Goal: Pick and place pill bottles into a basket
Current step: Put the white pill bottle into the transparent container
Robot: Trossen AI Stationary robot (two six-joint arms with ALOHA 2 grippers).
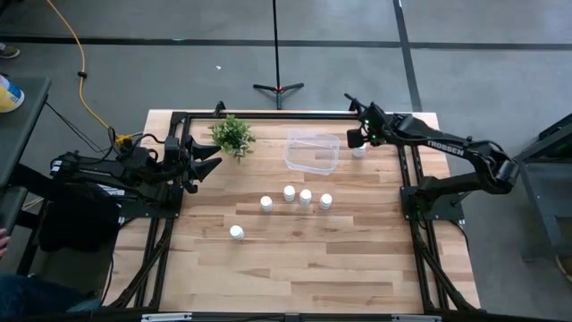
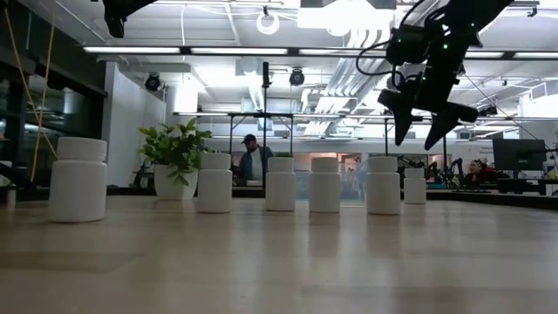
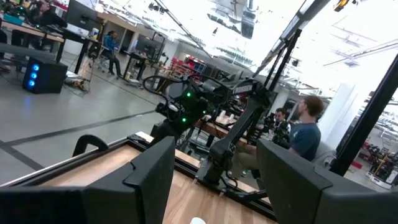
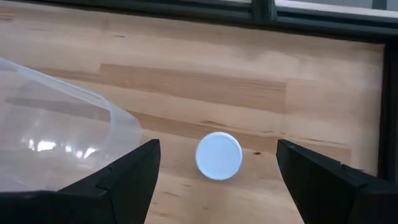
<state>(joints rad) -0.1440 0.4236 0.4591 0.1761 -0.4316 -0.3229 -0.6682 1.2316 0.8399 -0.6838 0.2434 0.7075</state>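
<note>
Six white pill bottles stand upright on the wooden table. Four form a row at mid table, one stands nearer the front, and one stands just right of the clear basket. My right gripper hangs open above that bottle without touching it. In the right wrist view the bottle's cap shows between the spread fingers, with the basket beside it. My left gripper is open and empty at the table's left side, raised off the table.
A small green potted plant stands at the far left of the table, left of the basket. A dark metal frame runs along the table's far edge and sides. People show in the room beyond.
</note>
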